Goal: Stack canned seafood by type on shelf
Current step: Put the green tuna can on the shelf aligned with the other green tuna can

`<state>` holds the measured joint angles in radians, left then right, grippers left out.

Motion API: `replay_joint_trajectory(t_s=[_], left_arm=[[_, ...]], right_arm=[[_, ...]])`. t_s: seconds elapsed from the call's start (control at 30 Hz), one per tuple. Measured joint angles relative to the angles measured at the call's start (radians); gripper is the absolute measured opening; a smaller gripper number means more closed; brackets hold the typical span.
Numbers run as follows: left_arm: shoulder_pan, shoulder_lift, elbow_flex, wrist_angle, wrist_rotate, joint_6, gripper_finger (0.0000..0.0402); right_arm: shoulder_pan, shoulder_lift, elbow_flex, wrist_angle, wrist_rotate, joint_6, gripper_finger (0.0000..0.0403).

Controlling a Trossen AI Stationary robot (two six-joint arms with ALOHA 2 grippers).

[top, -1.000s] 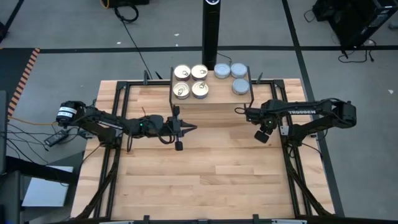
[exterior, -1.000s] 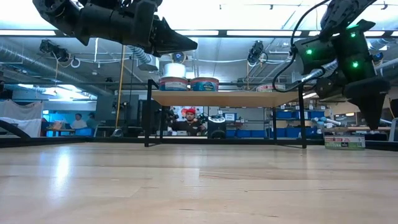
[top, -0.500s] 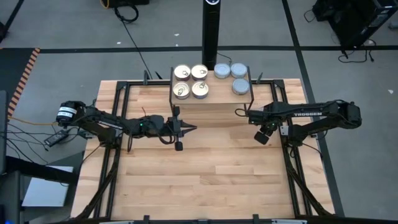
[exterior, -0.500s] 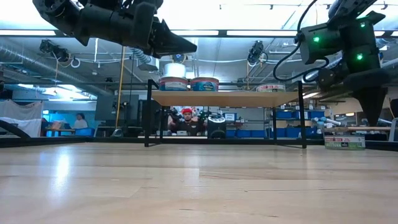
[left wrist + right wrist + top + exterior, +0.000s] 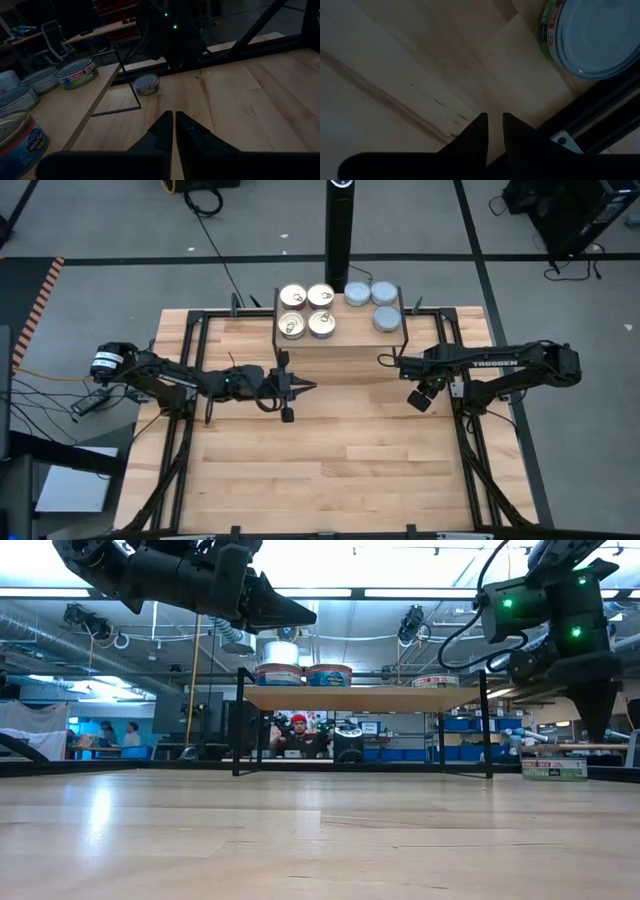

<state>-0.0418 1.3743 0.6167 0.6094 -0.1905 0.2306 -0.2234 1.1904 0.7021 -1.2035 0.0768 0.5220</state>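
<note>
The shelf stands at the table's far middle. Several gold-lidded tins sit flat on its left half, and three blue-grey-lidded tins sit on its right half. One more blue-grey tin with a green label rests flat on the table by the shelf's right legs. In the high view my right arm hides it. My right gripper points down beside that tin, slightly open and holding nothing. My left gripper hovers shut over the table in front of the shelf, pointing level toward the right.
A black metal frame runs along the table's left and right sides, and one rail passes close to the tin on the table. A black post stands behind the shelf. Bare wooden tabletop stretches toward the near edge.
My right gripper has rolled a little about the line it points along. It now hangs straighter down than a second ago and has stayed slightly open. The tins and the shelf have not moved.
</note>
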Motion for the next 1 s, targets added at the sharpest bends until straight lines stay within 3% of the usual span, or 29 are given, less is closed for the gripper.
replay_joint_trajectory(t_s=[0.7,1.0], left_arm=[[0.000,0.000,0.000,0.000,0.000,0.000,0.0025],[0.000,0.000,0.000,0.000,0.000,0.000,0.0025]], right_arm=[[0.000,0.000,0.000,0.043,0.036,-0.002,0.0072],[0.000,0.000,0.000,0.055,0.045,-0.009,0.0099]])
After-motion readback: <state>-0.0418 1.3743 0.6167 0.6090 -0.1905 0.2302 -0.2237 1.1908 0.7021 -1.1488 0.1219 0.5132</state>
